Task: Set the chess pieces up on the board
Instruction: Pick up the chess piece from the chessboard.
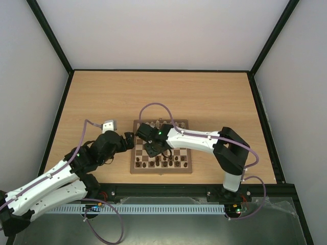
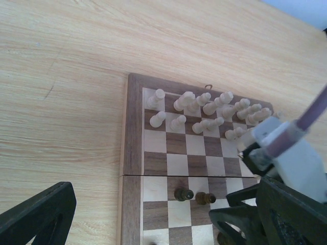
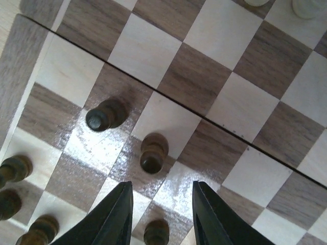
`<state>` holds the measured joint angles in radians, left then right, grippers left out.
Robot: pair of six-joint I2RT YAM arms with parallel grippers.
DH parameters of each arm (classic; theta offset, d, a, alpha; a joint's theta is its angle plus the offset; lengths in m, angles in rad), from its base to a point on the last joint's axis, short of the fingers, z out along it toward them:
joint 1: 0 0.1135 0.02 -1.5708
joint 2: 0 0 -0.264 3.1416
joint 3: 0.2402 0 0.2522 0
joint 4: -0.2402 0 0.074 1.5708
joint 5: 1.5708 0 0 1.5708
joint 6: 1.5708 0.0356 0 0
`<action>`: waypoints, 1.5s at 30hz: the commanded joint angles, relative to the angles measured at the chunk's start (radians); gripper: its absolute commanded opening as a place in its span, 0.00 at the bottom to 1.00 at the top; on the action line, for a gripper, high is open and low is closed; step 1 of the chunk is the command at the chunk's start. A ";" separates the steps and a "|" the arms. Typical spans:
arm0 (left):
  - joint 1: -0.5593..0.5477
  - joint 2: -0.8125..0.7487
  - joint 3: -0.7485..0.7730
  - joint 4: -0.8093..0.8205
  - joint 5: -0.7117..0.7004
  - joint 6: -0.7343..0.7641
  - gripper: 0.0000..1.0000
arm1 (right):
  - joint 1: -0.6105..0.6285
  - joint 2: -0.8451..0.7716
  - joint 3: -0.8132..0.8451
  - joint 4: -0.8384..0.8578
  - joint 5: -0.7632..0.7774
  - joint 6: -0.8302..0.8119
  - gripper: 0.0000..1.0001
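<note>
Right end effector (image 3: 159,217) open, dark pawn (image 3: 153,153) just ahead.

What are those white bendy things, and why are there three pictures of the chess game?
Those are two robot arms fixed to the near edge of a wooden table. One picture looks down from above. The other two come from small cameras on each arm's wrist.

On the table lies a chessboard. The pale pieces stand crowded along its far side, seen from the left wrist. The dark pieces are on the near side.

The right arm reaches over the board. Its tool, two black fingers, is open and holds nothing. Two dark pieces stand just ahead of it. The left arm waits beside the board, at its left edge. Only one dark corner of its tool shows, so I cannot tell whether it is open.
</note>
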<state>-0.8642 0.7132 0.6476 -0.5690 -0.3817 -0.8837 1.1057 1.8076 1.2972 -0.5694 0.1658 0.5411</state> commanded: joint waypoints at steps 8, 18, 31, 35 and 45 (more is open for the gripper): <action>0.005 -0.065 -0.007 -0.043 -0.055 -0.035 1.00 | -0.045 0.057 0.051 0.010 -0.039 -0.044 0.32; 0.005 -0.067 -0.010 -0.036 -0.057 -0.033 0.99 | -0.047 0.080 0.067 0.011 -0.051 -0.055 0.29; 0.006 -0.062 -0.014 -0.030 -0.057 -0.027 0.99 | -0.050 0.090 0.089 0.008 -0.046 -0.065 0.22; 0.005 -0.063 -0.014 -0.030 -0.055 -0.027 0.99 | -0.051 0.099 0.091 0.010 -0.045 -0.069 0.17; 0.005 -0.063 -0.016 -0.026 -0.051 -0.026 1.00 | -0.042 0.062 0.076 -0.022 -0.049 -0.061 0.10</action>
<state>-0.8635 0.6533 0.6403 -0.5949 -0.4194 -0.9096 1.0595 1.8889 1.3663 -0.5335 0.1204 0.4786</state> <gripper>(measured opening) 0.994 0.111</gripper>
